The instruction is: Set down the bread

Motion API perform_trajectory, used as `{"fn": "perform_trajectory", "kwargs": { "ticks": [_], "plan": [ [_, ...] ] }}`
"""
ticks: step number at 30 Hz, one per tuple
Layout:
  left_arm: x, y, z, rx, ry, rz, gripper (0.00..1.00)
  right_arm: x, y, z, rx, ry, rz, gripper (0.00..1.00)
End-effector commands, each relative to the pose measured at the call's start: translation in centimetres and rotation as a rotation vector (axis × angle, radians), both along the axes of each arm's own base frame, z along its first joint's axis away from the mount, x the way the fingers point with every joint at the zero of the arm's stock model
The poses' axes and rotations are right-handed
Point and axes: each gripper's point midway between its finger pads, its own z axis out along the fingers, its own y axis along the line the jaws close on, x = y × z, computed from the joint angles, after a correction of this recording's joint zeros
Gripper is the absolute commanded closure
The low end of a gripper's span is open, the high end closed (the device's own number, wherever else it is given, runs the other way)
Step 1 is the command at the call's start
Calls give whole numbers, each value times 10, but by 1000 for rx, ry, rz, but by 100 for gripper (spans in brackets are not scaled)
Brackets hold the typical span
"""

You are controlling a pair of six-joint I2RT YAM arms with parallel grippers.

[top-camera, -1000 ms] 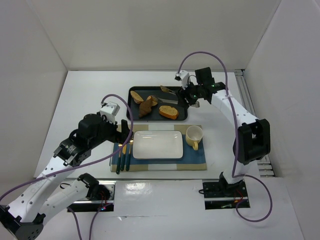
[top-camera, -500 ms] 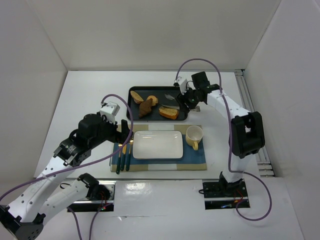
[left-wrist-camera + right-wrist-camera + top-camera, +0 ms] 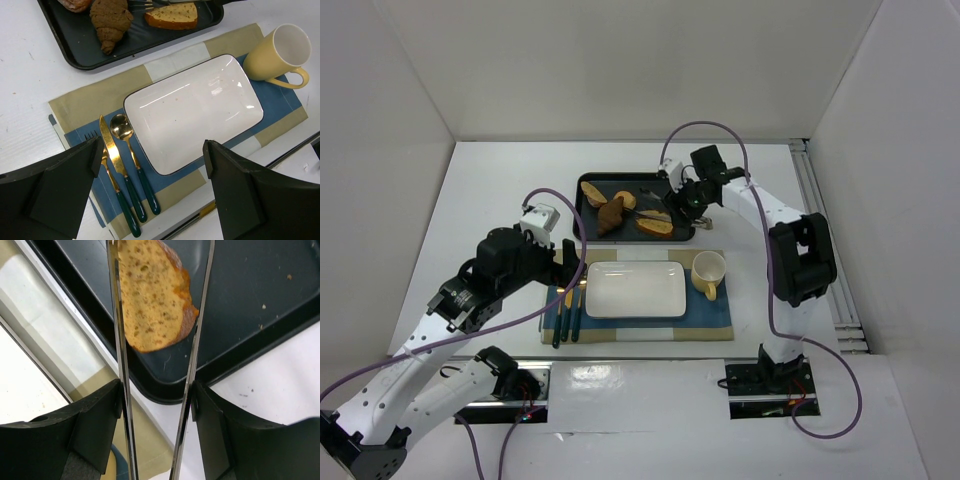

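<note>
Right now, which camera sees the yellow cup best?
The left wrist view: the yellow cup is big there, with its mouth and handle plain. The top view shows it small beside the white plate. The right wrist view shows only a sliver of it.

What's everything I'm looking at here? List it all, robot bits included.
table: one, white, under everything
tray: one, black, far side of table
bread: one, small, round, golden-brown, on tray
dark chunk: one, dark brown, beside bread
tan piece: one, golden, tray's far left
slice: one, orange-crusted, tray's near right
tongs: one pair, silver, straddling slice
placemat: one, blue and tan, nearer than tray
plate: one, white, on placemat
cup: one, yellow, right of plate
cutlery: three, gold with green handles, left of plate
left gripper: black, open, above placemat
right gripper: black, holding tongs
</note>
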Motion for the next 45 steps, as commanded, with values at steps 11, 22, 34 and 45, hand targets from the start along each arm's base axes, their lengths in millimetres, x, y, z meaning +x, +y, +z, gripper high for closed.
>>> {"fn": "perform_trajectory", "kwargs": {
  "ticks": [11,22,34,45],
  "plan": [
    [5,2,5,10,-35,4,0,25,35,2,-10,-49,52,34],
    [5,2,5,10,-35,4,0,25,34,11,-14,-83,28,79],
    [5,2,5,10,-35,4,0,-42,10,113,81,-280,47,83],
    [7,3,2,19,-29,12,0,-209,2,62,16,35,422,81]
  ]
}}
